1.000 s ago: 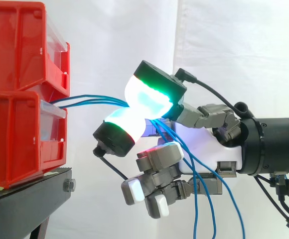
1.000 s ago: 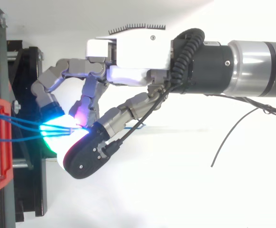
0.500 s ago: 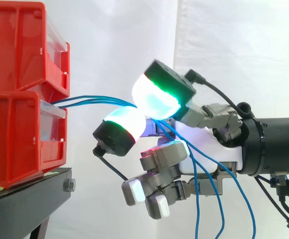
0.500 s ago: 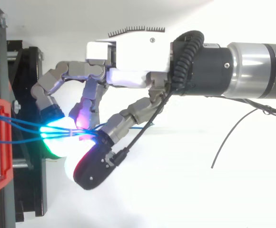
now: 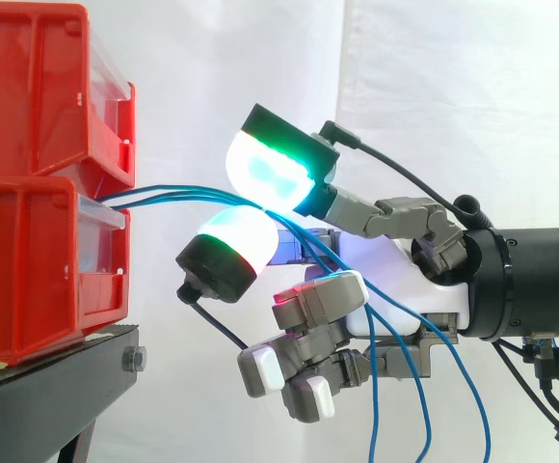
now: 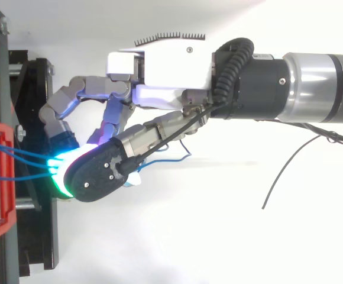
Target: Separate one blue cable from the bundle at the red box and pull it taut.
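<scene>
Robot hand at the stacked red plastic bins.
We see its glowing pads pinch the thin blue cables, which stretch ahead of the fingertips to the bins.

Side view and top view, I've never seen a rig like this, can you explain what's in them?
Both pictures show one scene: one camera looks level from beside it, the other straight down. The grey cylinder is a robot arm, ending in a mechanical hand with glowing fingertip pads. Two stacked red plastic bins sit on a black metal stand before a white curtain. Several thin blue cables run out from the bins' front. The hand seems to pinch them between two pads, one above and one below; their free ends hang down past the palm.
</scene>
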{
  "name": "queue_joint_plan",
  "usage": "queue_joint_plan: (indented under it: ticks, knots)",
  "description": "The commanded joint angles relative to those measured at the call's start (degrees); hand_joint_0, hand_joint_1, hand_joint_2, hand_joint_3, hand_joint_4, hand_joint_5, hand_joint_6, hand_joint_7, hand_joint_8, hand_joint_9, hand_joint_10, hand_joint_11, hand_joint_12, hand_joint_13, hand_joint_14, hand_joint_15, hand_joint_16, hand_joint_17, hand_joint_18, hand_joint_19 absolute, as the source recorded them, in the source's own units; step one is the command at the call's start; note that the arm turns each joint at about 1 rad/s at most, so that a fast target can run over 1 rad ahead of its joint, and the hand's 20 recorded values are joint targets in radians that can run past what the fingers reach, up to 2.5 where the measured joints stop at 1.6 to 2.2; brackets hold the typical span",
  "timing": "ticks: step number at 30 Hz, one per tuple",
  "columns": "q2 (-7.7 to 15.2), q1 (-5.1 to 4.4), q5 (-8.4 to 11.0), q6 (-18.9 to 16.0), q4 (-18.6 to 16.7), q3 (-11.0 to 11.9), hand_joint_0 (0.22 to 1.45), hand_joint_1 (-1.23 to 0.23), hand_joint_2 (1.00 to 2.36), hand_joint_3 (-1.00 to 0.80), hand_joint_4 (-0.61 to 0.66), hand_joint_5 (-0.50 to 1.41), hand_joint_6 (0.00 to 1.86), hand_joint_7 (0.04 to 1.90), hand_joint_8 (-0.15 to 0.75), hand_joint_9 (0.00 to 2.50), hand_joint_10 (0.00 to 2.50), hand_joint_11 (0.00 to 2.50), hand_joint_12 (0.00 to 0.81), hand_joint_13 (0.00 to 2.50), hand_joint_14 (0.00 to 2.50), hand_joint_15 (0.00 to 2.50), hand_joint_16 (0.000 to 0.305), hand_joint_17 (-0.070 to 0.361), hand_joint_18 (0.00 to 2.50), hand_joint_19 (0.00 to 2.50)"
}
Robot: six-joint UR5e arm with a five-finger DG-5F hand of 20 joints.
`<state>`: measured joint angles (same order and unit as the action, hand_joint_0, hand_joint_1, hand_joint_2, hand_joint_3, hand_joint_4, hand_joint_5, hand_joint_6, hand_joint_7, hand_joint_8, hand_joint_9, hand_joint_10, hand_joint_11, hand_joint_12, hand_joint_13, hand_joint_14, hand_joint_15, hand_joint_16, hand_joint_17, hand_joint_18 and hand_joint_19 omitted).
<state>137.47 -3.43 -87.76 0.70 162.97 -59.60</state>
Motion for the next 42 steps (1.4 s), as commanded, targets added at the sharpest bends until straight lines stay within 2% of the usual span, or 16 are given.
queue_joint_plan:
  ticks: [1, 5, 8, 12, 13, 15, 19, 21, 27, 33, 37, 39, 42]
  knots:
    - [0.0, 0.0, -0.04, 0.0, 0.0, 0.0, 0.59, -0.62, 1.01, -0.31, -0.1, -0.14, 0.87, 1.2, 0.29, 1.32, 0.02, 1.38, 0.38, 0.97, 0.03, 0.73, 0.046, 0.103, 0.94, 0.91]
    - [0.0, 0.09, -0.04, 0.0, 0.0, -0.1, 0.57, -0.66, 1.02, -0.18, -0.07, -0.15, 0.86, 1.23, 0.295, 1.27, 0.02, 1.35, 0.387, 0.97, 0.02, 0.73, 0.05, 0.111, 0.95, 0.9]
    - [0.0, 0.0, 0.05, 0.0, 0.2, 0.0, 0.59, -0.78, 1.02, -0.13, -0.03, -0.16, 0.87, 1.25, 0.287, 1.21, 0.02, 1.32, 0.379, 0.95, 0.02, 0.74, 0.048, 0.109, 0.92, 0.9]
    - [0.0, -0.08, 0.13, -0.2, 0.2, 0.0, 0.72, -0.92, 1.01, -0.38, -0.06, -0.17, 0.88, 1.29, 0.285, 1.2, 0.02, 1.32, 0.369, 0.93, 0.03, 0.71, 0.047, 0.107, 0.9, 0.85]
    - [0.0, -0.08, 0.05, -0.2, 0.2, -0.1, 0.76, -0.93, 1.0, -0.46, -0.09, -0.17, 0.89, 1.28, 0.279, 1.2, 0.02, 1.32, 0.366, 0.92, 0.03, 0.71, 0.047, 0.106, 0.9, 0.83]
    - [0.0, -0.08, 0.05, -0.2, 0.4, 0.0, 0.79, -0.91, 1.0, -0.5, -0.1, -0.17, 0.89, 1.26, 0.283, 1.2, 0.02, 1.32, 0.36, 0.93, 0.03, 0.71, 0.046, 0.104, 0.9, 0.82]
    - [0.1, 0.18, -0.04, -0.2, 0.6, -0.1, 0.75, -0.96, 1.0, -0.5, -0.06, -0.16, 0.9, 1.23, 0.286, 1.22, 0.02, 1.32, 0.357, 0.94, 0.03, 0.7, 0.046, 0.104, 0.9, 0.8]
    - [0.1, 0.0, -0.04, -0.2, 1.0, -0.1, 0.68, -0.96, 1.0, -0.5, -0.01, -0.15, 0.89, 1.22, 0.292, 1.23, 0.03, 1.33, 0.357, 0.93, 0.03, 0.71, 0.046, 0.103, 0.9, 0.82]
    - [0.0, -0.08, 0.13, -0.2, 0.9, -0.1, 0.52, -0.89, 1.0, -0.5, 0.02, -0.15, 0.88, 1.2, 0.314, 1.27, 0.02, 1.32, 0.379, 0.95, 0.03, 0.71, 0.05, 0.112, 0.92, 0.83]
    - [0.1, -0.08, 0.13, -0.2, 0.8, -0.1, 0.45, -0.74, 1.0, -0.5, 0.03, -0.14, 0.87, 1.15, 0.349, 1.3, 0.02, 1.3, 0.421, 0.98, 0.02, 0.71, 0.057, 0.128, 0.98, 0.83]
    - [0.0, -0.08, 0.13, -0.2, 0.8, -0.1, 0.46, -0.64, 1.0, -0.5, 0.03, -0.14, 0.87, 1.12, 0.348, 1.3, 0.02, 1.29, 0.417, 0.98, 0.02, 0.71, 0.056, 0.126, 0.97, 0.84]
    - [0.0, -0.08, 0.22, -0.2, 0.7, -0.1, 0.53, -0.53, 1.0, -0.5, 0.01, -0.13, 0.85, 1.16, 0.312, 1.32, 0.02, 1.29, 0.393, 0.97, 0.02, 0.72, 0.05, 0.114, 0.93, 0.87]
    - [0.0, -0.08, 0.22, -0.2, 0.7, -0.1, 0.59, -0.48, 1.0, -0.5, -0.01, -0.12, 0.84, 1.17, 0.292, 1.35, 0.03, 1.3, 0.38, 0.97, 0.03, 0.73, 0.047, 0.106, 0.91, 0.89]
